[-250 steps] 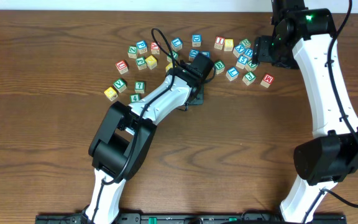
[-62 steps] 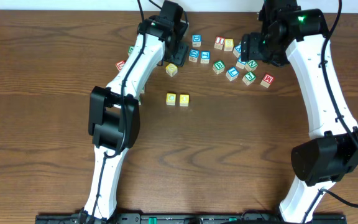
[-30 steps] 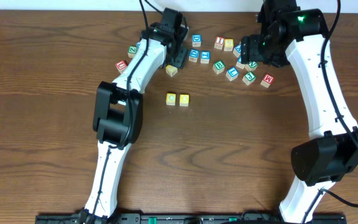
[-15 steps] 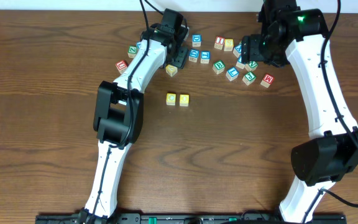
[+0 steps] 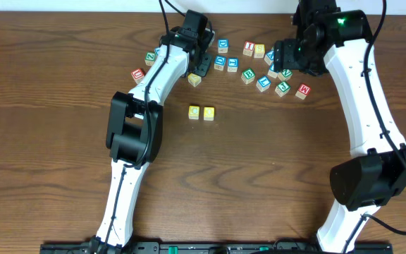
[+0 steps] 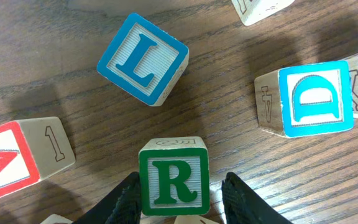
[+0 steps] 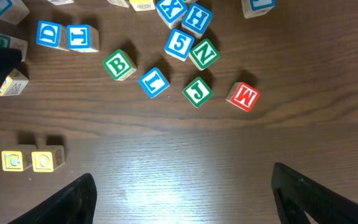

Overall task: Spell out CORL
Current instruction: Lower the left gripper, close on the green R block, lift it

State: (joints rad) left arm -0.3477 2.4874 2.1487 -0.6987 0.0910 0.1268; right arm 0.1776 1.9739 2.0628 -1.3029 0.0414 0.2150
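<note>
C cube [image 5: 194,111] and O cube [image 5: 208,112], both yellow-topped, are sitting side by side on the wooden surface [image 5: 62,162]. They are lying on the base side of the left jaws and well apart from them. In the right wrist view the pair is lying off to one side of the right jaws, a little ahead of one dark finger [image 7: 73,199].

Farther out, the R cube [image 6: 173,182], green-framed with its letter facing up, is standing between the two black fingers [image 6: 126,200] of the left jaws. The jaws are standing narrowly on either side of it, and whether the pads are pressing on its sides cannot be told. The left arm [image 5: 154,77] is reaching out to the far cluster of cubes.

Just ahead of the left jaws, the L cube [image 6: 143,59], blue-framed, is lying turned at an angle and apart from the R cube. A blue-framed D cube [image 6: 309,98] is sitting off to one side of the jaws and a red-framed A cube [image 6: 5,158] to the other. Neither is touching the R cube.

On the right arm [image 5: 361,92], the right jaws are hanging wide apart over the surface with nothing between them. Ahead of them a loose scatter is lying: a red M cube [image 7: 243,96], a green J cube [image 7: 197,91], a second blue L [image 7: 154,82] and a green B cube [image 7: 119,65]. Beyond these, a green N cube [image 7: 203,54] and a blue 5 cube [image 7: 180,44] are sitting just beside each other.
</note>
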